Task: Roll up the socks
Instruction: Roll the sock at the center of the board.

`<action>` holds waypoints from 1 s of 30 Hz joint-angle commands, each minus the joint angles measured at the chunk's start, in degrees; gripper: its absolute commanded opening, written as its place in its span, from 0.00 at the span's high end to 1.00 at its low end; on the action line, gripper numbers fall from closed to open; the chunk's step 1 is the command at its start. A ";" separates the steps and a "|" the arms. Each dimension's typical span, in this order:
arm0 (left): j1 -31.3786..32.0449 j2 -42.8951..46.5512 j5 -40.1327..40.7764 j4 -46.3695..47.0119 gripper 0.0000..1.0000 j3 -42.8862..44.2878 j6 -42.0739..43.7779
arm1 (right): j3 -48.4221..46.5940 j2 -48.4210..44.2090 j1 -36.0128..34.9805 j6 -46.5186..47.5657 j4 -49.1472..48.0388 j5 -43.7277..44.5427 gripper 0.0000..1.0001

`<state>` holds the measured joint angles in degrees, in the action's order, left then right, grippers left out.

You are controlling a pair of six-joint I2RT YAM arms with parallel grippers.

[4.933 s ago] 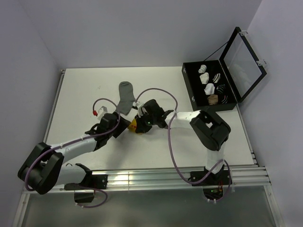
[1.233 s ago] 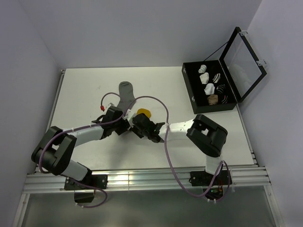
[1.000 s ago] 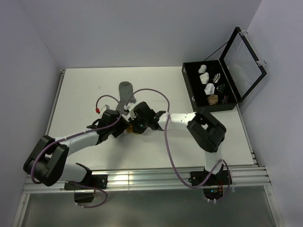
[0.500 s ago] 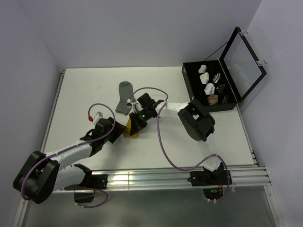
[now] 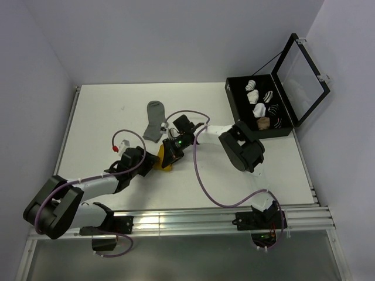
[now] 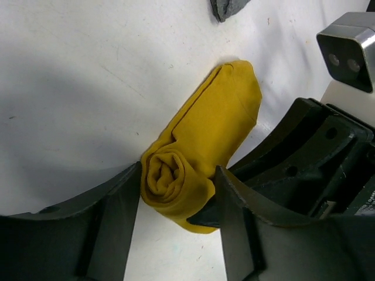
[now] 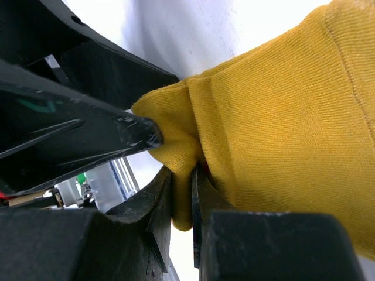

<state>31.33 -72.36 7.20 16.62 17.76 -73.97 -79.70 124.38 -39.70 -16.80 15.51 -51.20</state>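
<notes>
On the white table point(image 5: 246, 175) amid lilac walls point(image 5: 176, 41), left tool point(image 6: 176, 190) closes around yellow sock point(image 6: 217, 111); right tool point(image 7: 181, 175) clenches it.

White arms point(image 5: 96, 182), black joints point(image 5: 245, 147), purple cables point(image 5: 198, 177)

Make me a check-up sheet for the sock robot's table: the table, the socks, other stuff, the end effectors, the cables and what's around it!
Surface: white table, with a few tiny dark specks.
Job's things: yellow sock, rolled up at one end, the rest flat; grey sock lies flat and unrolled, farther back.
Clutter: open black box at the far right, holding sock bundles.
Grippers: left end effector hugs the rolled end, fingers touching both sides; right end effector pinches a fold of the yellow sock.
Cables: purple cables loop above the table from both arms.
Surroundings: plain pale walls; metal rails along the table's edges, grey floor in front.
</notes>
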 commanded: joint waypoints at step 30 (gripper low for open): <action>0.84 -16.67 -5.09 -16.45 1.00 19.85 12.80 | 33.82 -34.64 -13.55 10.72 -29.30 54.43 0.35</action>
<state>32.29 -87.83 2.70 5.28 35.97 -65.45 -48.18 92.55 -50.06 -11.18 -6.24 -10.70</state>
